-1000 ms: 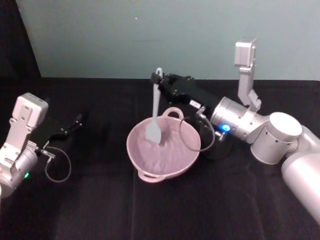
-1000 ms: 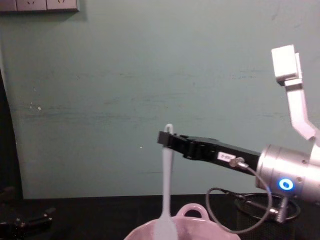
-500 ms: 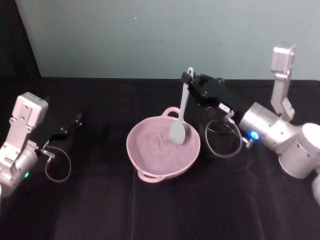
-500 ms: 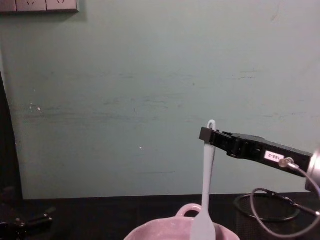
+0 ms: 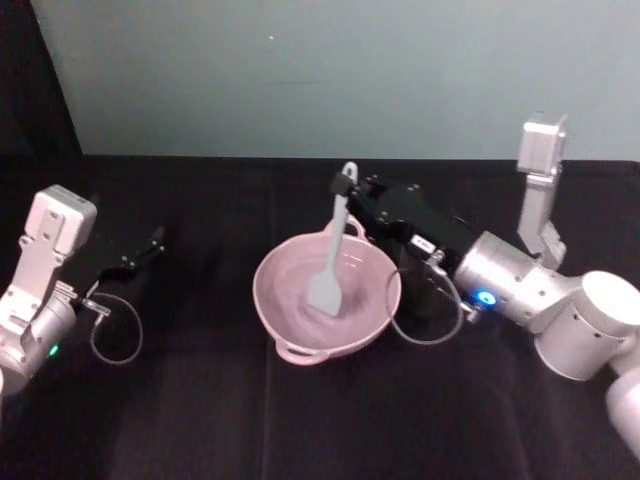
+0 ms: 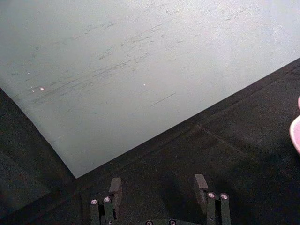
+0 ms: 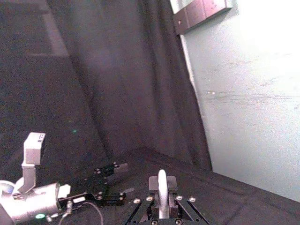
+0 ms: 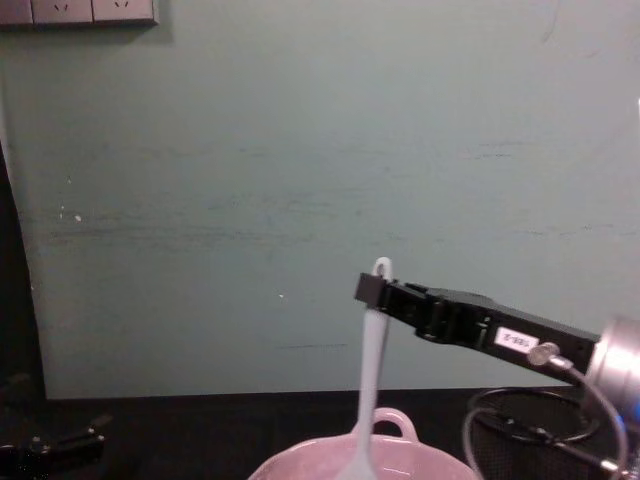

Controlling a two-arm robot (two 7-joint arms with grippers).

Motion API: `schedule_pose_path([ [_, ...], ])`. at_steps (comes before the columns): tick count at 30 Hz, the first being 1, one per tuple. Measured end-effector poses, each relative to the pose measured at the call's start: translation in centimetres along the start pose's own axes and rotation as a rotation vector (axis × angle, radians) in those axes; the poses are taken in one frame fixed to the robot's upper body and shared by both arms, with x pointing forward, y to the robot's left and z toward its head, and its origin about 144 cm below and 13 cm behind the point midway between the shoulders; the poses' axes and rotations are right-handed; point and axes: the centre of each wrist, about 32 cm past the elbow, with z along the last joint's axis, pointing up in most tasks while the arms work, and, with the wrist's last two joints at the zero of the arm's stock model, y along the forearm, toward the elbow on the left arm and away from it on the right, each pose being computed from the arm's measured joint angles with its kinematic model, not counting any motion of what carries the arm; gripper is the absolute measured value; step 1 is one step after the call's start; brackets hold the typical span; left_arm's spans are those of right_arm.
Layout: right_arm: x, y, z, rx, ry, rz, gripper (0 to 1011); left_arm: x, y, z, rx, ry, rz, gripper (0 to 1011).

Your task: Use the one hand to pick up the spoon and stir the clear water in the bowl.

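Observation:
The pale pink bowl (image 5: pixel 290 318) sits mid-table, its loop handles at the near and far rim. My right gripper (image 5: pixel 352 189) is shut on the top of the white spoon's handle (image 5: pixel 340 215), holding it nearly upright with the paddle head (image 5: pixel 325 293) down in the bowl's middle. The clear water shows as faint glints around the head. In the chest view the spoon (image 8: pixel 371 370) hangs from the right gripper (image 8: pixel 372 290) into the bowl (image 8: pixel 420 466). In the right wrist view the spoon handle (image 7: pixel 162 190) sits between shut fingers. My left gripper (image 5: pixel 150 243) rests parked and open at the table's left.
A black wire-mesh cup (image 5: pixel 428 300) stands just right of the bowl, under my right forearm. A loose cable (image 5: pixel 430 330) loops from the right wrist near it. The table is covered in black cloth, with a pale green wall behind.
The right gripper swung the spoon from the bowl's left side to its right rim, and now back toward the middle. The head stayed in the bowl. The left arm has not moved.

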Motion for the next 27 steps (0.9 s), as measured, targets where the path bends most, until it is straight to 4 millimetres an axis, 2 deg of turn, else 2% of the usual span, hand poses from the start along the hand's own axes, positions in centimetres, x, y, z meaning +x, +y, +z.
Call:
schedule_pose_path([
  [6, -0.1, 2.2, -0.6, -0.005, 0.017, 0.041, 109, 0.0, 0.0, 0.0, 0.000, 0.000, 0.000, 1011],
  [15, 1.2, 5.5, -0.7, -0.016, 0.010, 0.066, 109, 0.0, 0.0, 0.0, 0.000, 0.000, 0.000, 1011],
  [21, 2.4, 5.9, -0.4, -0.013, 0.001, 0.042, 109, 0.0, 0.0, 0.0, 0.000, 0.000, 0.000, 1011],
  [27, 3.3, 4.9, 0.2, -0.002, -0.008, 0.004, 109, 0.0, 0.0, 0.0, 0.000, 0.000, 0.000, 1011],
])
